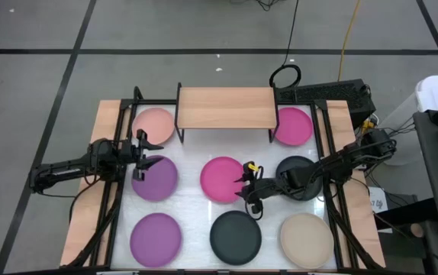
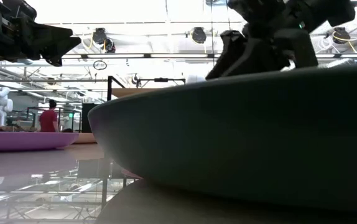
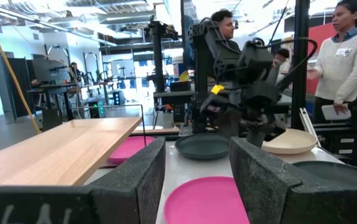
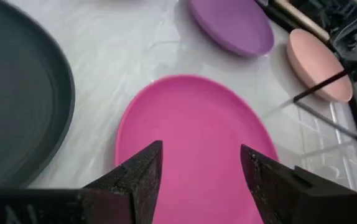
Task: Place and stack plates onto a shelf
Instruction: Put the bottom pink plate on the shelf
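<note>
Both arms are dark, jointed tubes; the right hand carries a yellow tag (fingers blocky, rough-textured black).

I see a dark plate filling my foreground; purple plate left of it; a gripper above it, fingers unclear.

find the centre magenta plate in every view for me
high view: magenta plate mid-table, just left of the right gripper.
low view: cannot tell.
left wrist view: bottom centre.
right wrist view: centre.
Shared landmark: the shelf, also in the left wrist view.
</note>
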Available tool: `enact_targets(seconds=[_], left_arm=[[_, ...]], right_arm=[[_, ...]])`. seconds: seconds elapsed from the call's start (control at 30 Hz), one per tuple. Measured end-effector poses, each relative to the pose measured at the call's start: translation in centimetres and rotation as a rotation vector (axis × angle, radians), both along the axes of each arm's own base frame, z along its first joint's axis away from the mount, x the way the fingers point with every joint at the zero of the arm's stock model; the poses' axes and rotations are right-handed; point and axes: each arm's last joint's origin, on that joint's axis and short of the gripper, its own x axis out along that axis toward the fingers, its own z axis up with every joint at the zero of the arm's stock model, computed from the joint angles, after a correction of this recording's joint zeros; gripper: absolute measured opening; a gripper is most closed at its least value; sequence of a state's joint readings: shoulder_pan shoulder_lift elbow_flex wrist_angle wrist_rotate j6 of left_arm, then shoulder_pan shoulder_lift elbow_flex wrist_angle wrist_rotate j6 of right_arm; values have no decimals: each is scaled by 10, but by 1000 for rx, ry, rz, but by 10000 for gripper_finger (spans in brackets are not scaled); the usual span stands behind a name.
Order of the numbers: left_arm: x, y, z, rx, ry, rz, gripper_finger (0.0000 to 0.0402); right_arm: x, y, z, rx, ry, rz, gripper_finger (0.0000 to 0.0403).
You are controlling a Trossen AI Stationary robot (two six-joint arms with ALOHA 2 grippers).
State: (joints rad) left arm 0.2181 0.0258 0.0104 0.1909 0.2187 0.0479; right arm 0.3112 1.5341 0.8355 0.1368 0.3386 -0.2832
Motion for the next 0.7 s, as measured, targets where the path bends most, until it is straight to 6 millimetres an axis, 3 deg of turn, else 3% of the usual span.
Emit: enact_targets(seconds=[0.33,0.7], left_arm=[[0,0,0,0,1,0,184],[0,0,0,0,0,1,184]], right_arm=[[42,1,-1,-64,182,10,196],[31,6,-14,63,374,-5,196]])
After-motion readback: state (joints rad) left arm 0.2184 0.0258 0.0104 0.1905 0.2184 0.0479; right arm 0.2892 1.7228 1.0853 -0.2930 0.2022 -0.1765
